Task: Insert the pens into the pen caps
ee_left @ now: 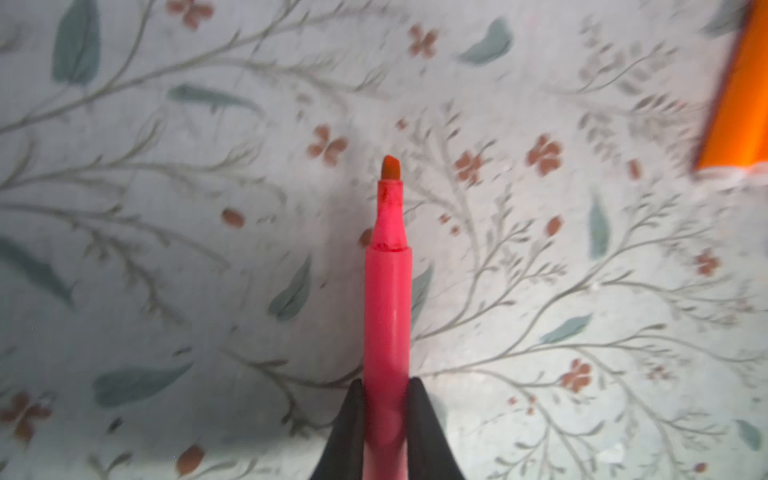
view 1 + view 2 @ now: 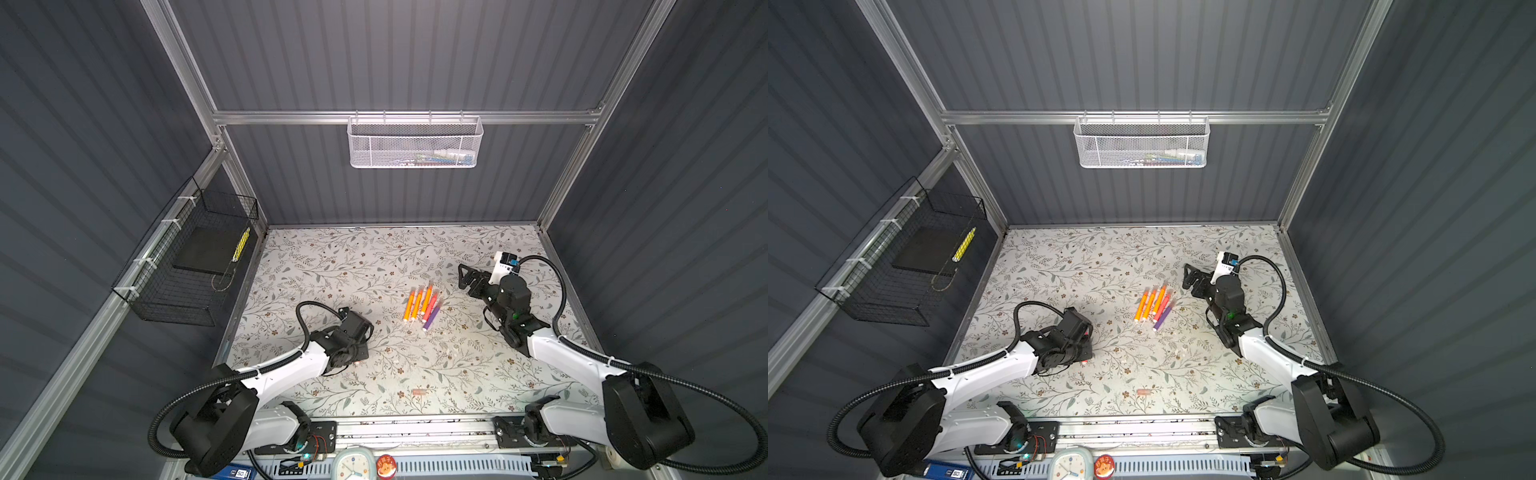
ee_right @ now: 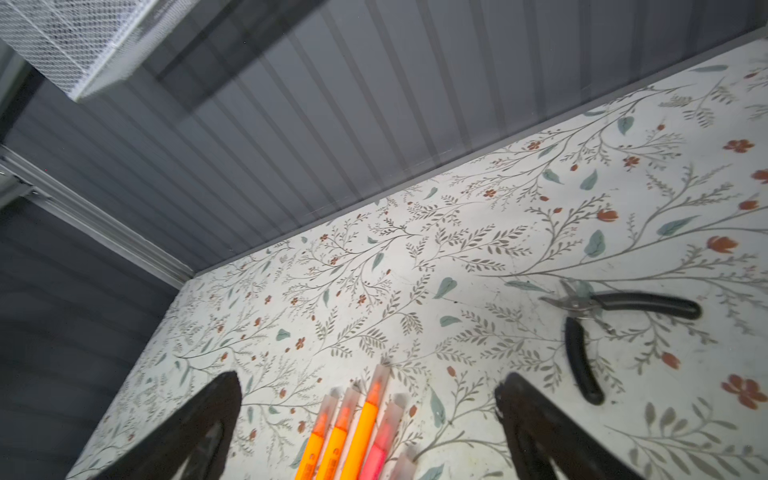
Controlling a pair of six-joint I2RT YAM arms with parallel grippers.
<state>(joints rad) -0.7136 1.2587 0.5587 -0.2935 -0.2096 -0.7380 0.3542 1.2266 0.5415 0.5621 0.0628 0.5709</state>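
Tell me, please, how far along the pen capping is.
Done, it seems: the grouped pens wear translucent caps in the right wrist view. In hand: the left tool is shut on an uncapped pink pen. Left: fitting it into the loose cap lying apart from them; the right tool is open and empty.

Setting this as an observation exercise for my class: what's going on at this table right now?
The left pincer is shut on a pink pen whose tip is bare, over the flowered table. The right pincer hangs open by a row of five other pens, which look capped already. One loose cap lies near the front edge. The pink pen is not yet capped.
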